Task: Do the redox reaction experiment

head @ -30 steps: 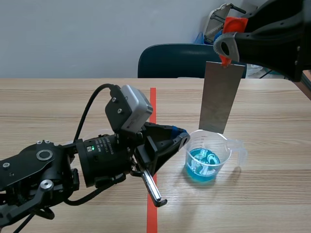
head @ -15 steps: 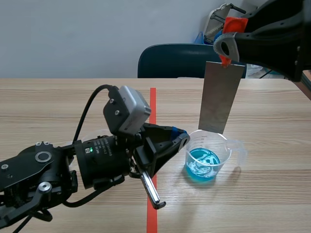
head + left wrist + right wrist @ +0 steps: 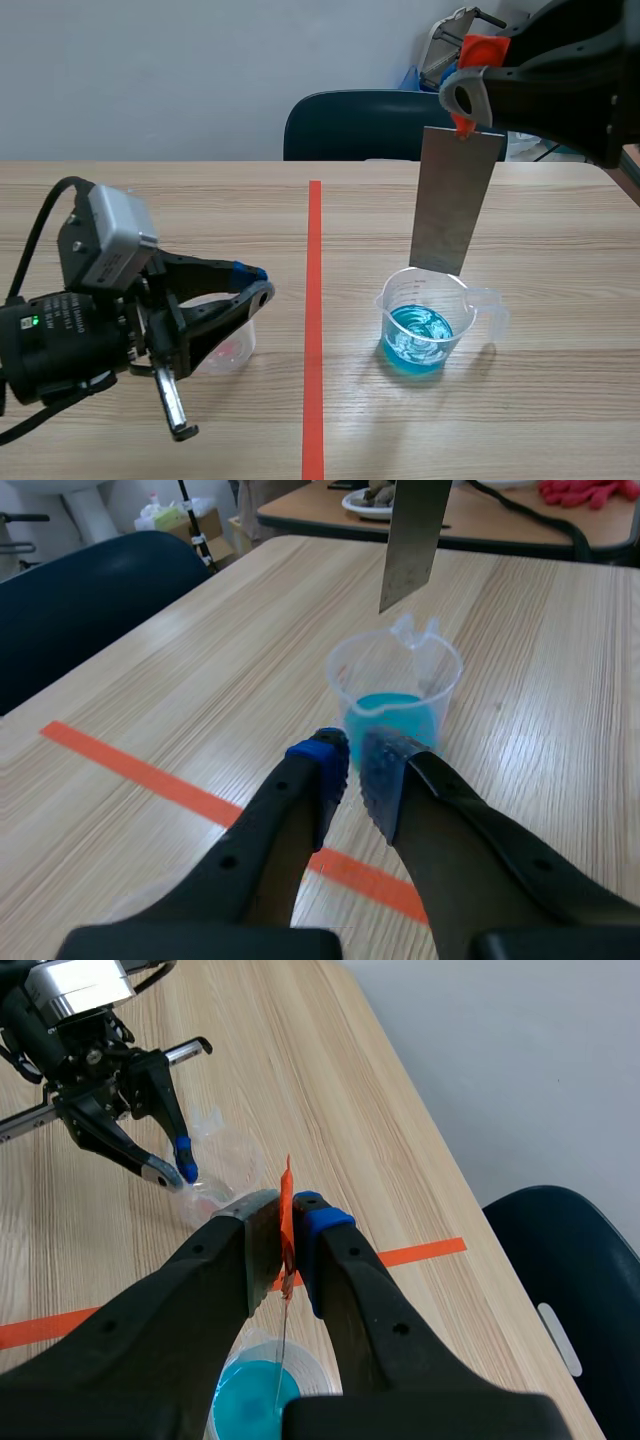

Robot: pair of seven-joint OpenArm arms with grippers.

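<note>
The left tool (image 3: 353, 758) has pulled back from the beaker of blue liquid (image 3: 425, 330), almost closed and empty. The right tool (image 3: 288, 1222) grips the metal plate (image 3: 455, 200) just above the beaker, so dipping looks next.

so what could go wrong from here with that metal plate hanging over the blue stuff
1. The right gripper pinches the flat grey metal plate only by its small orange-red tab. The plate could slip or swing and drop, splashing the blue liquid.
2. The plate's lower edge seems to hang nearer the far rim of the clear plastic beaker than its middle. Lowered straight, it may catch the rim and tip the beaker.
</note>
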